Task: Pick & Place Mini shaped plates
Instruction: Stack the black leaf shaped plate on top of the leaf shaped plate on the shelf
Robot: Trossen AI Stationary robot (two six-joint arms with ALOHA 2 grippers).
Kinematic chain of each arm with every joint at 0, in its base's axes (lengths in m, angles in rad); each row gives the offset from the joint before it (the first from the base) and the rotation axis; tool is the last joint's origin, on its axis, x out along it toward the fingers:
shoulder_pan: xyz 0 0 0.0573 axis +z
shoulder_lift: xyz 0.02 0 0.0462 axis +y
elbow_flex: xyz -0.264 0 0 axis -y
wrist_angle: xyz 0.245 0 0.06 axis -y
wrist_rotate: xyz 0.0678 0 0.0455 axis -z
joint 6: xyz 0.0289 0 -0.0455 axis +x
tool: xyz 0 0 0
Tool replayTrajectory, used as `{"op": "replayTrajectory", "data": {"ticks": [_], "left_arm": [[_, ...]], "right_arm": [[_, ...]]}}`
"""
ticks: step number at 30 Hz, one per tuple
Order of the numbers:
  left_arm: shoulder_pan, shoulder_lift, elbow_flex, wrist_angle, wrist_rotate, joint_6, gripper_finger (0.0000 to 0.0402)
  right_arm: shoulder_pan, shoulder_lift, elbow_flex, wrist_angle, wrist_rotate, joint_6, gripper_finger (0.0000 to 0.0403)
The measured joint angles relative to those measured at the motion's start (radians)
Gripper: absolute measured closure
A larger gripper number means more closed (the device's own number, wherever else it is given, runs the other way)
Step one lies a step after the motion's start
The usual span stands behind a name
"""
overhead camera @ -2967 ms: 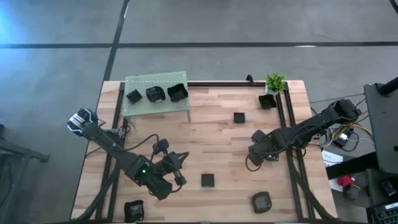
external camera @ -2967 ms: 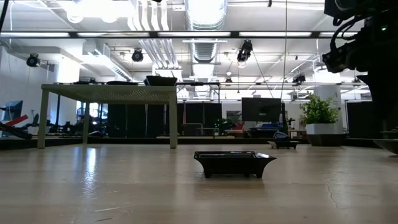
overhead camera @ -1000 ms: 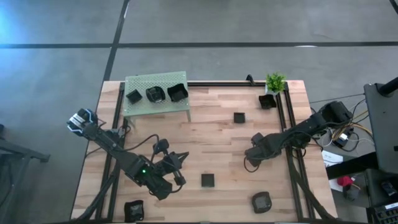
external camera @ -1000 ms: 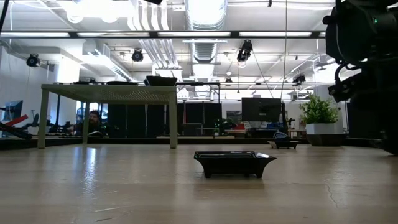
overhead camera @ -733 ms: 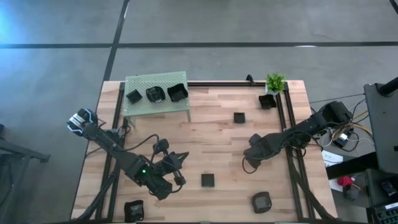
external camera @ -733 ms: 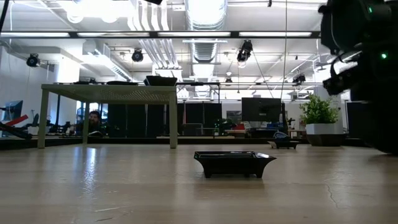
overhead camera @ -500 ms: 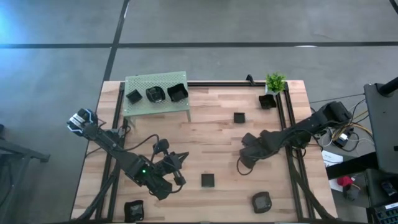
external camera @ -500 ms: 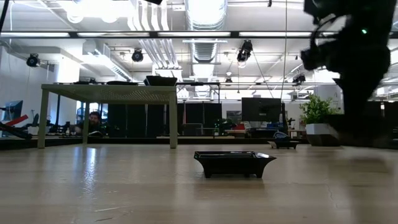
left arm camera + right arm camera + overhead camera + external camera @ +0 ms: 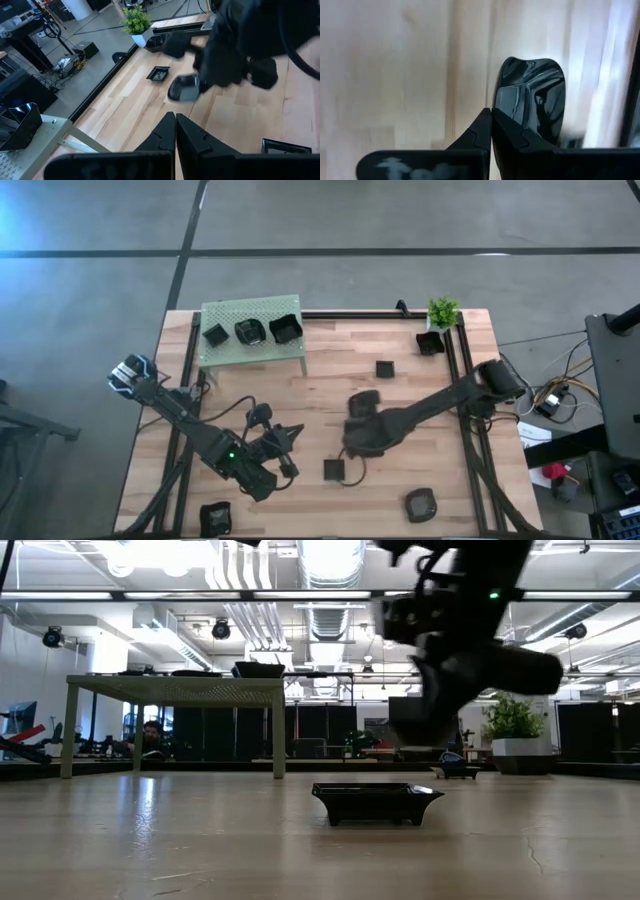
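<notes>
Three mini shaped plates sit on the green perforated platform at the far left. Others lie on the wood: a square one, one by the plant, a square one near the front, a rounded one and one at the front left. My right gripper hangs shut over the table's middle, behind the front square plate. In its wrist view a glossy black plate is held in the shut tips. My left gripper waits shut at the front left.
A small potted plant stands at the far right corner. Black rails run along the table's left and right sides. Bare wood lies between the platform and the far square plate. A person sits in the room beyond.
My right arm has swung from the table's right side toward its middle, ending behind the front square plate, and its wrist has rolled on the way. Only the plate in my right gripper has moved.
</notes>
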Motion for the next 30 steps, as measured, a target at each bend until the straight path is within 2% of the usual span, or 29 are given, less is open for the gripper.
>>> {"op": "replayTrajectory", "data": {"ticks": [5,10,19,24,30], "left_arm": [[0.0,0.0,0.0,0.0,0.0,0.0,0.0393],[0.0,0.0,0.0,0.0,0.0,-0.001,0.0393],[0.0,0.0,-0.002,-0.001,0.0,-0.002,0.0393],[0.0,0.0,-0.002,0.0,0.0,-0.002,0.0393],[0.0,0.0,-0.002,0.001,0.0,-0.002,0.0393]], "right_arm": [[0.002,0.107,0.104,0.07,0.003,-0.25,0.0395],[0.001,0.169,0.158,0.116,0.003,-0.39,0.0395],[0.001,0.181,0.157,0.205,-0.02,-0.426,0.0394],[-0.007,0.183,0.156,0.213,-0.125,-0.393,0.0394],[-0.009,0.195,0.153,0.218,-0.132,-0.395,0.0394]]}}
